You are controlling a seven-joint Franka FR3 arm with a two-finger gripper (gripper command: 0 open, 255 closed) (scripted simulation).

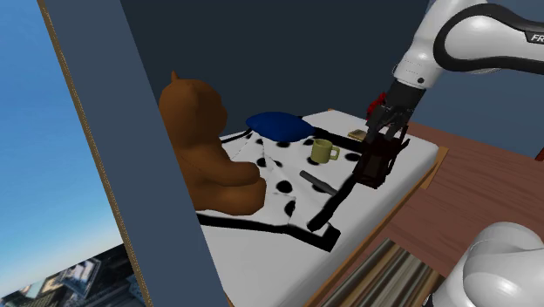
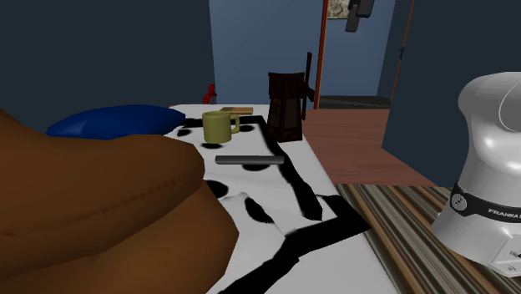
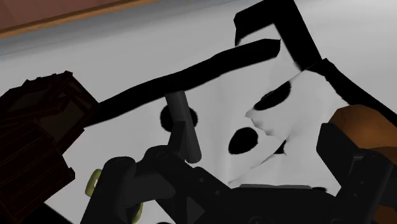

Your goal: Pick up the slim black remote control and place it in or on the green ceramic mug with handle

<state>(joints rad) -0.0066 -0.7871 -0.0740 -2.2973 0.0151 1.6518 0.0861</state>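
- One remote (image 1: 318, 181) to fetch. In the shoulder view it lies flat on the spotted bedcover (image 1: 353, 209), near the mug (image 1: 324, 152) but apart from it.
- Same view: the gripper (image 1: 386, 139) hangs over the bed's far edge, close above a dark brown object (image 1: 377, 170) and clear of the remote.
- On to the second exterior view. The remote lies crosswise on the cover, just this side of the mug. The dark brown object stands to the mug's right, and the teddy bear (image 2: 100, 217) bulks in the foreground.
- Wrist view now. The fingers (image 3: 350, 165) stand apart, released, with nothing between them. The remote lies ahead on the cover, and a sliver of mug shows beside one finger.
- Risk one, as I judge it: the dark brown object sits right by the hand, so a careless swing toward the remote could knock it over.
- Risk two: the remote is slim and flat on soft cloth, so the fingertips may skate over it or pinch the cover instead.
- Risk three: the remote looks longer than the mug is wide. A hasty release could tip the mug on the soft bed or let the remote slide off the rim.
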